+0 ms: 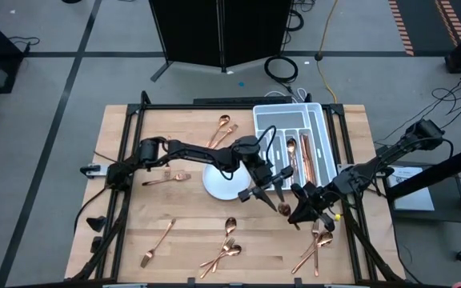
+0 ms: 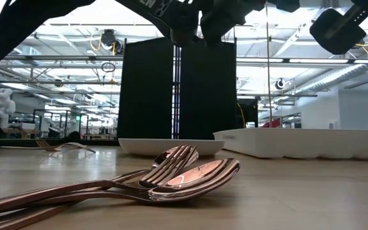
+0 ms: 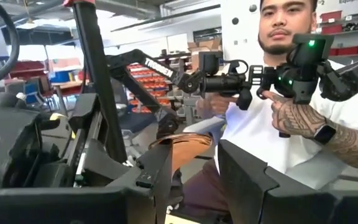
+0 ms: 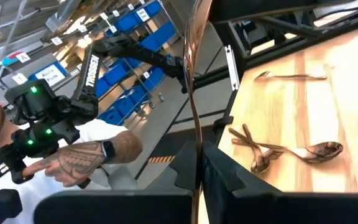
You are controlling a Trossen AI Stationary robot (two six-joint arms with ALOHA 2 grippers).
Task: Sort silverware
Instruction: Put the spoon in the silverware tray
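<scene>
A copper spoon (image 1: 283,207) hangs above the table between my two grippers, just right of the round white plate (image 1: 224,182). My left gripper (image 1: 267,192) reaches in from the left and is part open around the spoon's bowl. My right gripper (image 1: 299,210) comes from the right and is shut on the handle. More silverware lies flat on the wood: a spoon at the far side, a fork (image 1: 166,178), another fork (image 1: 158,242), and heaps near the front (image 1: 226,250) (image 1: 317,244). The white divided tray (image 1: 272,128) holds a few copper pieces. My left gripper has the spoon's bowl (image 3: 180,149) between its two fingers (image 3: 149,180), which stand on either side of the bowl's width and reach about level. The spoon is clear of the table. My right gripper pinches the slim handle (image 4: 196,134) between its two fingers (image 4: 219,165); the handle runs crosswise to the fingers. The fingers reach about level from the table's right.
The plate and the tray (image 2: 305,144) stand close to both grippers on the far side. Crossed forks and spoons (image 2: 171,179) lie by the front edge. A person (image 3: 291,112) holding a control device stands beyond the table's front edge.
</scene>
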